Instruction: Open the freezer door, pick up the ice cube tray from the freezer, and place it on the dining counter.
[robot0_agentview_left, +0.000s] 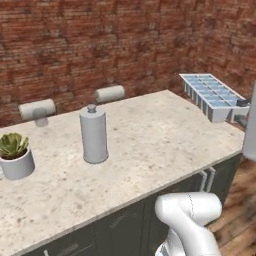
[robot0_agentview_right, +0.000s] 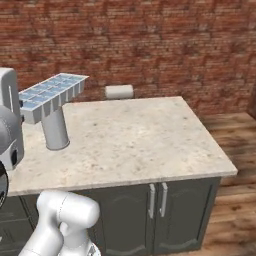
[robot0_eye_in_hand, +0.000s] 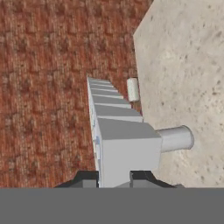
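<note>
Dining counter (robot0_agentview_left: 150, 135) — ice cube tray (robot0_agentview_left: 211, 95) in gripper (robot0_eye_in_hand: 114, 177) above it.

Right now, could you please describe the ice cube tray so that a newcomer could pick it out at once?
Find the wide beige speckled dining counter before the brick wall. Above its right-hand end, in the air rather than resting on it, is the ice cube tray, held at one end by the gripper. It alone is pale blue with a grid of square cells.
</note>
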